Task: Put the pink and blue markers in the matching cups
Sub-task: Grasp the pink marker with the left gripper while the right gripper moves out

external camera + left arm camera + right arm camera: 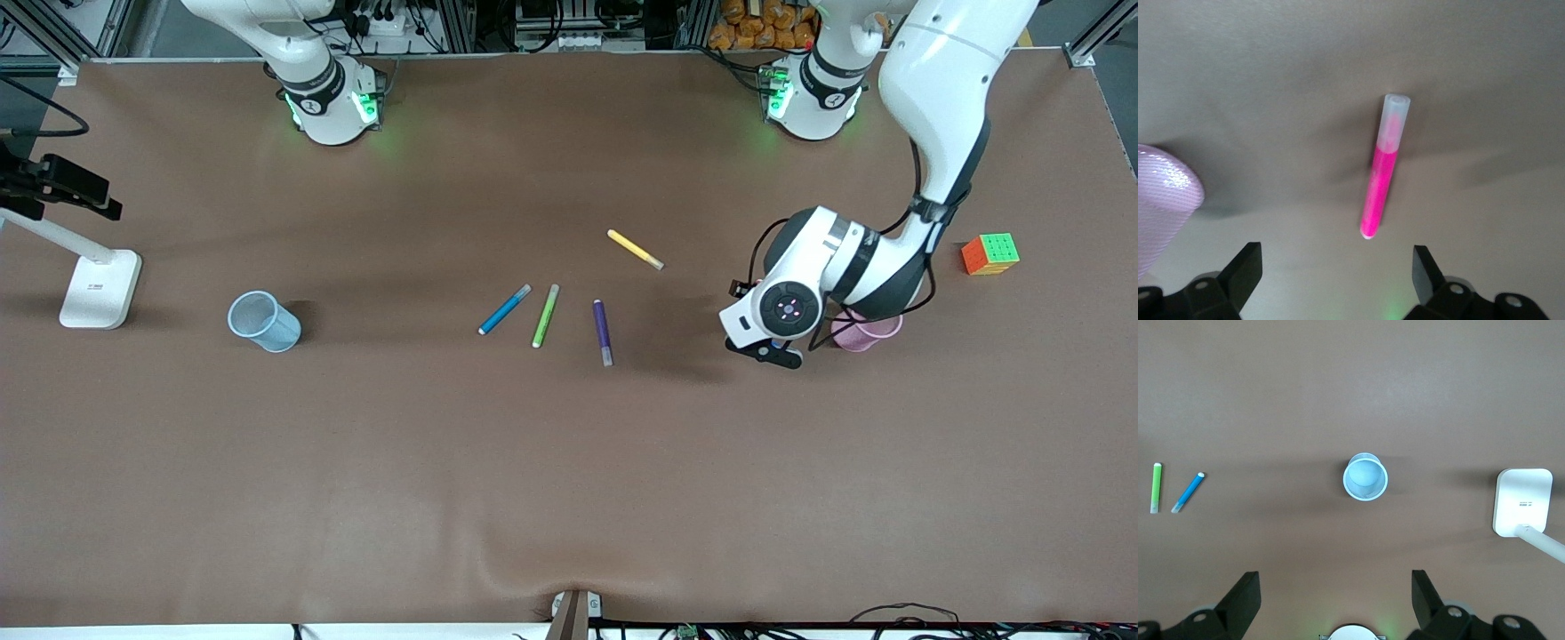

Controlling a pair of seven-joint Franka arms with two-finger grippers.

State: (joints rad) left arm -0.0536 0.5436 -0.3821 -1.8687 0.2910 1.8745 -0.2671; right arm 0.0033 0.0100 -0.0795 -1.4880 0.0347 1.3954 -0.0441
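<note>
Left gripper (pixel 1335 277) is hovering fingers-spread over the pink marker (pixel 1381 175) beside the pink cup (pixel 867 332), lining up a grab, while the right gripper (pixel 1335 600) is waiting released above the blue cup (pixel 1365 477).

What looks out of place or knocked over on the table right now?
Nothing is spilled or tipped. The blue cup and pink cup stand upright; the pink marker lies flat under the open left gripper. A colored puzzle cube near the left arm's end doesn't belong to the job.
</note>
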